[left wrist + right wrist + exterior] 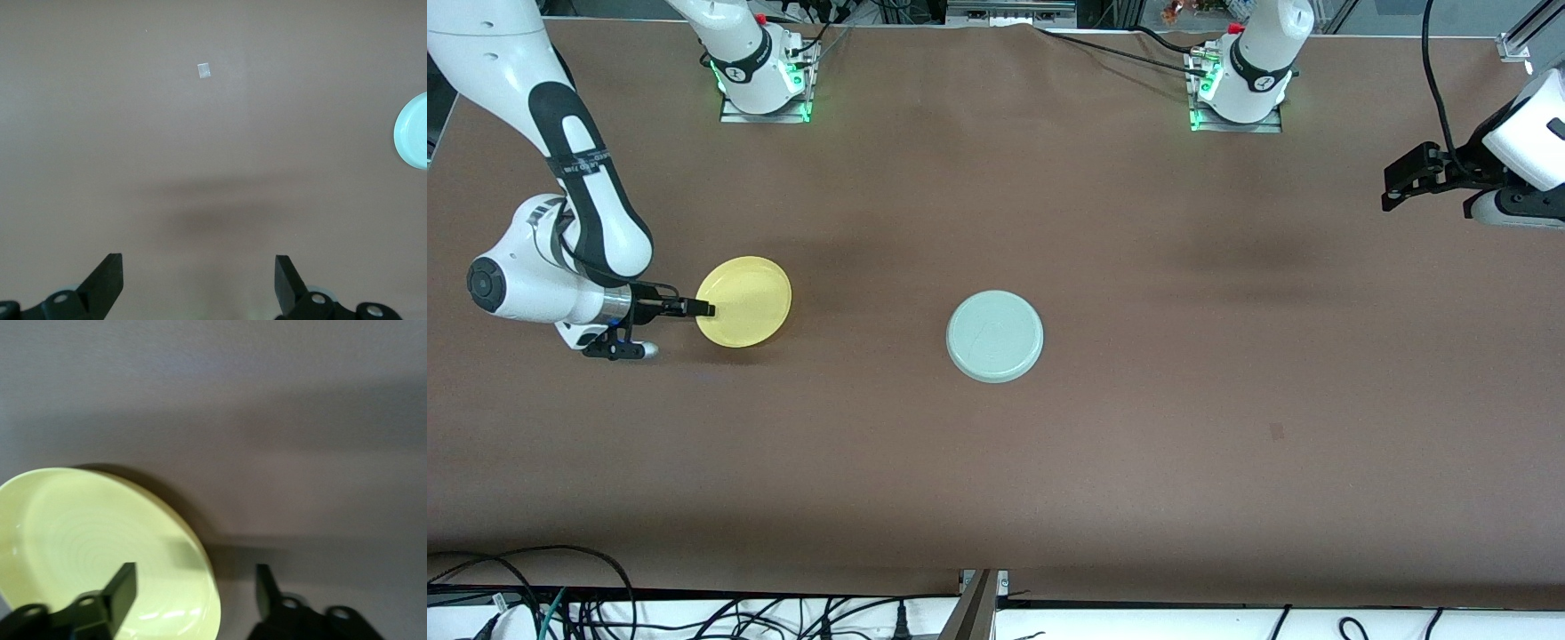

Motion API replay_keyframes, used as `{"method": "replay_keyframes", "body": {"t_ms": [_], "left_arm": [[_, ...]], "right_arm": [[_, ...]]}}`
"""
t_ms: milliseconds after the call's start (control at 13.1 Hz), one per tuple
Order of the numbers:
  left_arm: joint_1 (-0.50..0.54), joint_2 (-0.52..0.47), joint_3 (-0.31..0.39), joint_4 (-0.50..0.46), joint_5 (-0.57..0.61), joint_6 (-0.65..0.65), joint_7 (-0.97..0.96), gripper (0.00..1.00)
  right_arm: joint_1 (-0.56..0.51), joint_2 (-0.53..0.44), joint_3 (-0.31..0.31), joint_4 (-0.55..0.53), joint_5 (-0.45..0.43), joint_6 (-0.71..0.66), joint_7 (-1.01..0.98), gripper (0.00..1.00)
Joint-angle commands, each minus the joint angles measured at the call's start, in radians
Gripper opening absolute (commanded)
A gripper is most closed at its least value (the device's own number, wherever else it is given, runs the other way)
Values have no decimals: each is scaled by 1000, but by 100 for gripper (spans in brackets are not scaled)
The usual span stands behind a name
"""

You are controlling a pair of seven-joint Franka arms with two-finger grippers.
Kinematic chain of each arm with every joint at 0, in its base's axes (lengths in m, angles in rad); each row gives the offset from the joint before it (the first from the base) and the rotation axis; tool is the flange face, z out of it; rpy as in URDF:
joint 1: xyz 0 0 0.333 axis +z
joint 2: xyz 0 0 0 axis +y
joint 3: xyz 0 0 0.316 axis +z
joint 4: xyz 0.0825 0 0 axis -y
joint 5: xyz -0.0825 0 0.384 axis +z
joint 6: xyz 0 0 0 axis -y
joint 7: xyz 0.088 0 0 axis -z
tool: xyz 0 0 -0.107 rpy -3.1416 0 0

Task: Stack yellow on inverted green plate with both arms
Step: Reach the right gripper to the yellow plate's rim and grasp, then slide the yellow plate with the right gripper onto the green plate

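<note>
The yellow plate [743, 300] lies right side up toward the right arm's end of the table. My right gripper [704, 309] is low at its edge and open. In the right wrist view [197, 577] the yellow plate's [100, 540] rim lies between the spread fingers, one finger over the plate's inside and one outside it. The green plate [994, 336] lies upside down in the middle of the table, flat underside up. My left gripper [1398, 185] waits open and empty, up over the left arm's end of the table. The left wrist view shows its gripper [199, 267] and the green plate's edge [413, 130].
A brown cloth [1138, 444] covers the whole table. A small pale mark [204, 70] sits on the cloth under the left wrist camera. Cables [560, 604] hang along the table edge nearest the front camera.
</note>
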Motion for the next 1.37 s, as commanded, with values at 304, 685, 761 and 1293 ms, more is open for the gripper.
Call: {"method": "replay_keyframes", "body": {"t_ms": [304,685,761,1293], "left_arm": [[-19,24,-6,18,-1,-2,11,100],[-19,24,-8,18,-1,-2,9,100],[-19,24,-8,17,-1,-2,9,100],[-19,26,-8,17,-1,0,11,100]], "right_arm": [[-55,37,13,8,118,-16,-101,0],[-52,29,13,73,116,-111,-95,0],[-50,26,15,99,116,-156,-95,0],[22,15,66,355,113,-432,38,0]]}}
